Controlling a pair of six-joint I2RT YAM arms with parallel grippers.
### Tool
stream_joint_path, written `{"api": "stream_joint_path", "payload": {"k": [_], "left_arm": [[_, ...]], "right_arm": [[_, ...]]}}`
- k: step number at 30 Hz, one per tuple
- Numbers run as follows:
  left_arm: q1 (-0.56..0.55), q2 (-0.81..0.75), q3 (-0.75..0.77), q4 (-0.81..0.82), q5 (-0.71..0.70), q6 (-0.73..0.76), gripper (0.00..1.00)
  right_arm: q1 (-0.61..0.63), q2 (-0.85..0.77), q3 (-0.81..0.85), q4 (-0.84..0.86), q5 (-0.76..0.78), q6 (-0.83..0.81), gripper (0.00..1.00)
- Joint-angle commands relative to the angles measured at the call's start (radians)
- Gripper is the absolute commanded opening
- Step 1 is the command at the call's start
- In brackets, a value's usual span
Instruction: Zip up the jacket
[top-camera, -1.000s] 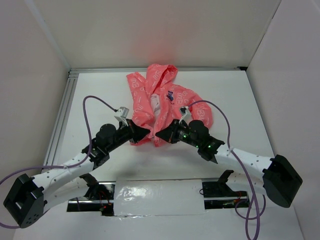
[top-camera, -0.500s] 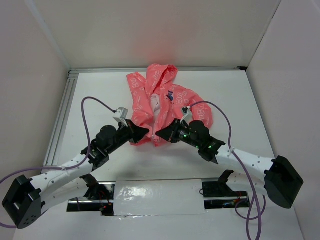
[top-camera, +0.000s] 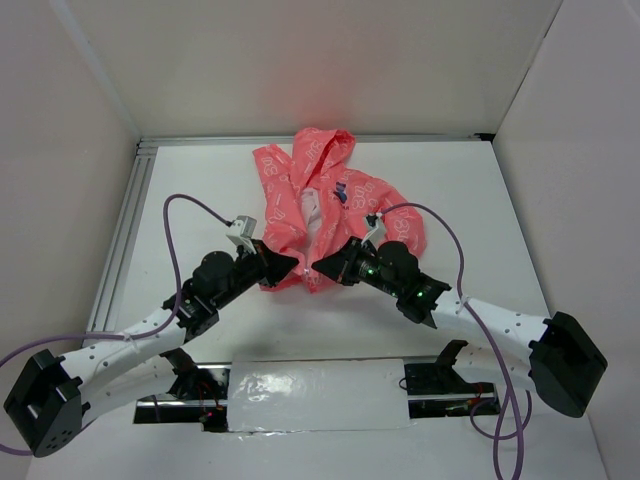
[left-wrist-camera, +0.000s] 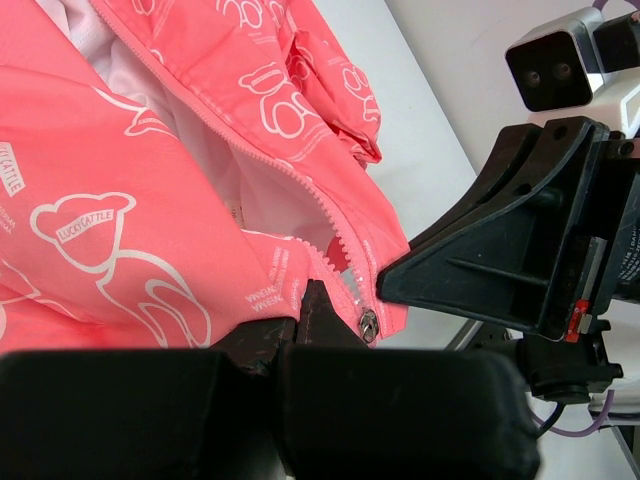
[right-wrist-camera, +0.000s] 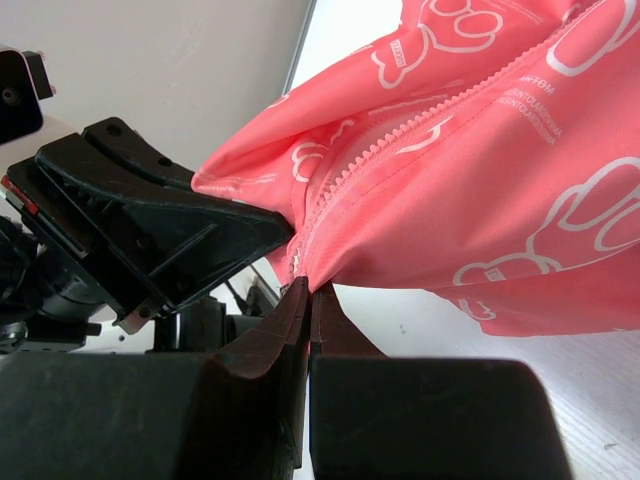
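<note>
Top external view: the jacket (top-camera: 320, 195) is laid on the white desk (top-camera: 190, 200) in its far half, about midway between the left and right edges. Its long axis is run from far to near, with the hood pointed at the far edge and the hem pointed at the near edge. A small dark blue emblem (top-camera: 342, 190) is seen on the right panel. The front is unzipped: in the left wrist view the two rows of zipper teeth (left-wrist-camera: 300, 175) are spread apart over white lining and are brought together only at the hem, where a small metal slider (left-wrist-camera: 368, 322) is seen.

The hem is raised slightly and gripped from both sides. The left gripper (top-camera: 290, 263) is pressed together on the hem of the left panel, just beside the slider. The right gripper (top-camera: 320, 267) is clamped on the hem edge of the right panel, its fingers brought together with fabric pinched at their tips. The two grippers are pointed at each other, tips nearly touching.
</note>
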Motion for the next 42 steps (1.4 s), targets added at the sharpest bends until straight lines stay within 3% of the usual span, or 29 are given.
{"api": "stream_joint_path", "payload": {"k": [1,42], "left_arm": [[-0.007,-0.011,0.032,0.042,0.007,0.0,0.0],[-0.007,-0.052,0.055,-0.041,0.124,0.057,0.0]], "right_arm": [[0.007,-0.006,0.053,0.007,0.031,0.005,0.0],[0.007,0.066,0.165,-0.144,0.079,-0.024,0.0]]}}
